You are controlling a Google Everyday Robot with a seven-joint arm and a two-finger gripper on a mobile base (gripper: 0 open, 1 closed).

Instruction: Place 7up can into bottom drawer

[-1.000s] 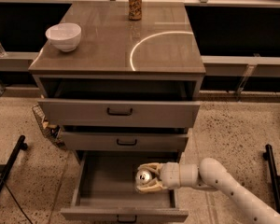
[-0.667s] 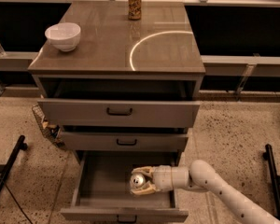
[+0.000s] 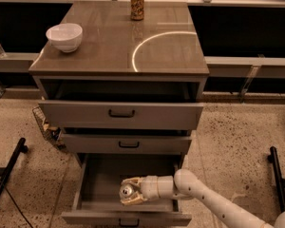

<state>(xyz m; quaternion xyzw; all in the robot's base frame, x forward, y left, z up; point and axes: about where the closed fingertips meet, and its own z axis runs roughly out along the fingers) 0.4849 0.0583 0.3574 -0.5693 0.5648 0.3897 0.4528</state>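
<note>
7up can (image 3: pixel 127 191): silver top faces the camera, body largely hidden by the fingers. Gripper (image 3: pixel 125 193) is clamped around it, above the open bottom drawer (image 3: pixel 104 175), close behind its front panel. Above the hand: middle drawer (image 3: pixel 128 144) and top drawer (image 3: pixel 121 114), both partly out. Higher up, on the grey cabinet top (image 3: pixel 171 51): white bowl (image 3: pixel 64 36) up-left, orange-brown can (image 3: pixel 137 4) at the far edge. Speckled floor (image 3: pixel 237 137) on both sides.
</note>
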